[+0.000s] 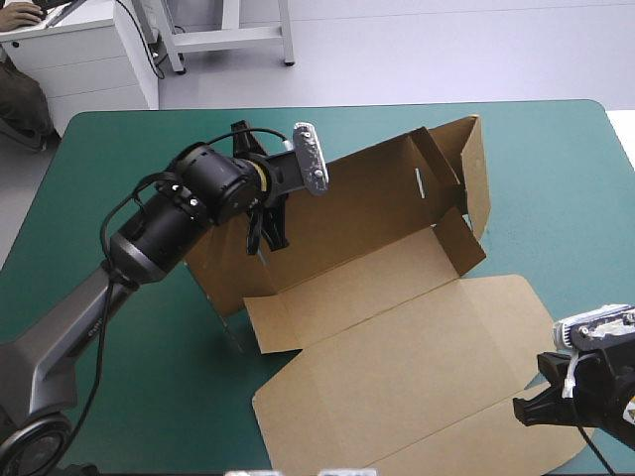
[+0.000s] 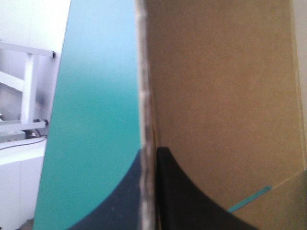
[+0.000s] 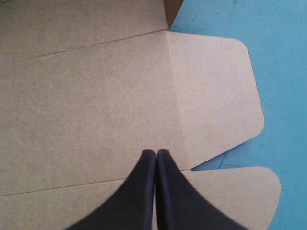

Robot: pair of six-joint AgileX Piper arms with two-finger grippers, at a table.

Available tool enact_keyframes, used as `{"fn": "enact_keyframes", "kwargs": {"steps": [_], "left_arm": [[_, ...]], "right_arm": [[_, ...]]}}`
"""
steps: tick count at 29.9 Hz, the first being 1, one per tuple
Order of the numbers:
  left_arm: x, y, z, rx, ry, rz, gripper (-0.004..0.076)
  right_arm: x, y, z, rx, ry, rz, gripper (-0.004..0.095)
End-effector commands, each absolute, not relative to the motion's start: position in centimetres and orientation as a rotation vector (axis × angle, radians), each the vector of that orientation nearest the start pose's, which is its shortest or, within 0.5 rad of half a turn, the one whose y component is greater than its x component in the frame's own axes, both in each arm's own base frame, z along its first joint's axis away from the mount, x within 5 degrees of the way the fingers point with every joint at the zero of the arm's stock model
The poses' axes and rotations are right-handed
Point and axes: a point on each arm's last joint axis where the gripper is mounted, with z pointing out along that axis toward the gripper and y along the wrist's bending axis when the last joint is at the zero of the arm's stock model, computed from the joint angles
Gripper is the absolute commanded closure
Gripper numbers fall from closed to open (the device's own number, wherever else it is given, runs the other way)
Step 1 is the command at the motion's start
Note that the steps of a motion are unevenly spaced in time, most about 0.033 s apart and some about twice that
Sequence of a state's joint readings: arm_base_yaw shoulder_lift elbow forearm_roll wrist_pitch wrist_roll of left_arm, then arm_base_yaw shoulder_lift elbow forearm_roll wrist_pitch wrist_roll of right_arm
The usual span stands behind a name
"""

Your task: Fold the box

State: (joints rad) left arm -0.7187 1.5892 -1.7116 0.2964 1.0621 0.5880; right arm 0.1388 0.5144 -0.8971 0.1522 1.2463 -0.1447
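Left gripper (image 2: 149, 158) clamps the box (image 1: 377, 198) wall; right gripper (image 3: 156, 153), closed, perhaps touching lid (image 1: 427, 382)

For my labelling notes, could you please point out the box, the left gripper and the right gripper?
box (image 1: 397, 347): high view, on its large flat panel.
left gripper (image 2: 149, 160): left wrist view, between its fingertips, at the clamped board edge.
right gripper (image 3: 156, 153): right wrist view, where its shut fingertips meet.

Brown box (image 1: 397, 327), partly formed, lies mid-table toward the right. Long back wall (image 1: 367, 198) is raised and tilted. Right end wall (image 1: 474, 169) is up, flaps folded inward. Lid (image 1: 417, 387) lies flat toward the near edge, with rounded tabs (image 3: 216, 110) at its right end.
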Motion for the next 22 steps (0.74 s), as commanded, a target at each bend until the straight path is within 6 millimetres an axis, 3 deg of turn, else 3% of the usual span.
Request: {"fn": "enact_keyframes", "kwargs": {"steps": [1, 5, 13, 22], "left_arm": [[26.3, -21.1, 43.7, 1.429, 1.708, 0.449, 0.0731], [26.2, -21.7, 43.1, 1.443, 1.632, 0.564, 0.0731], [25.3, -24.1, 41.2, 1.527, 1.46, 0.621, 0.0731], [24.7, -23.2, 39.0, 1.468, 1.415, 0.657, 0.0731]], "right_arm": [[4.9, 2.0, 37.2, -0.346, 2.302, 0.194, 0.0928], [4.9, 2.1, 37.2, -0.343, 2.296, 0.195, 0.0928], [5.0, 2.1, 37.3, -0.337, 2.288, 0.196, 0.0928], [5.0, 2.1, 37.3, -0.337, 2.285, 0.196, 0.0928]]}}
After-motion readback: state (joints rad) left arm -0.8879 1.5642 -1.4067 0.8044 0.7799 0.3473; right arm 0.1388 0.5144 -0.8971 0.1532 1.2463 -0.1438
